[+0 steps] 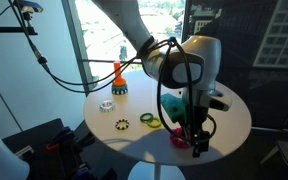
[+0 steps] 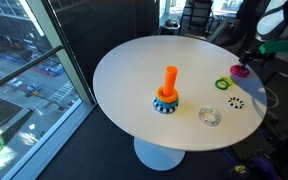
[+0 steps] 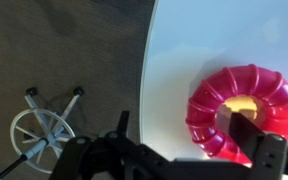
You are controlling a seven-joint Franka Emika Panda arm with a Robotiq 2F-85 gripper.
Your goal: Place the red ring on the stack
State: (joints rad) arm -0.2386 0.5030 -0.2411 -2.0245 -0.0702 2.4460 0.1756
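Note:
The red ring (image 3: pixel 216 108) lies flat on the white round table (image 2: pixel 134 70), close to its edge. It also shows in both exterior views (image 1: pixel 180 139) (image 2: pixel 241 70). My gripper (image 3: pixel 184 128) is open and down at the ring. One finger is in the ring's hole and the other is outside its rim, towards the table edge. The gripper shows in both exterior views (image 1: pixel 196 142) (image 2: pixel 247 62). The stack, an orange peg on a blue toothed base (image 1: pixel 118 78) (image 2: pixel 168 92), stands across the table with an orange ring on it.
A thin yellow ring, a thin green ring (image 1: pixel 152 121) (image 2: pixel 223 84), a small white ring (image 1: pixel 106 104) (image 2: pixel 210 116) and a small toothed ring (image 1: pixel 122 125) (image 2: pixel 236 102) lie between the red ring and the stack. A chair base (image 3: pixel 39 130) stands on the floor beyond the table edge.

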